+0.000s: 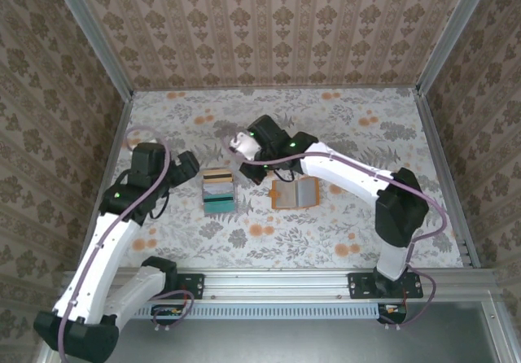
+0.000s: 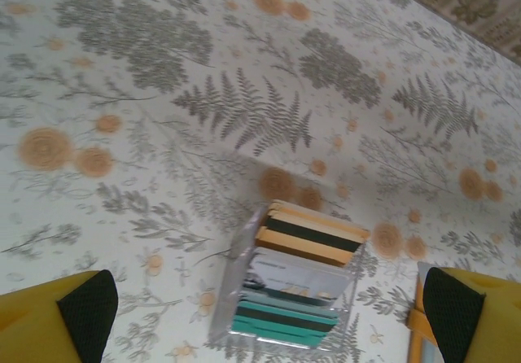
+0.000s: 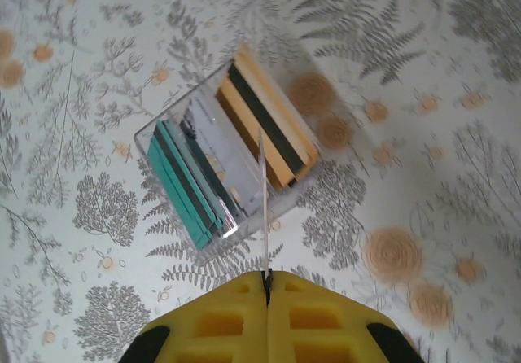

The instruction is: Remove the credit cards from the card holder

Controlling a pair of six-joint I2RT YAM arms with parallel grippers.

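The orange-tan card holder (image 1: 294,193) lies open on the floral tabletop, right of centre; its edge (image 2: 415,334) shows beside my left gripper's right finger. Several credit cards (image 1: 218,190), teal, pale and beige with dark stripes, lie overlapping in a clear tray (image 3: 155,135). My right gripper (image 3: 265,280) is shut on one thin pale credit card (image 3: 263,200), seen edge-on, and holds it above the tray. In the top view that gripper (image 1: 247,141) hovers behind the tray. My left gripper (image 2: 267,302) stands open, touching nothing, just left of the tray (image 1: 184,168).
Patterned walls with metal posts (image 1: 98,45) enclose the table on three sides. An aluminium rail (image 1: 277,283) runs along the near edge. The right arm (image 1: 358,176) stretches across behind the card holder.
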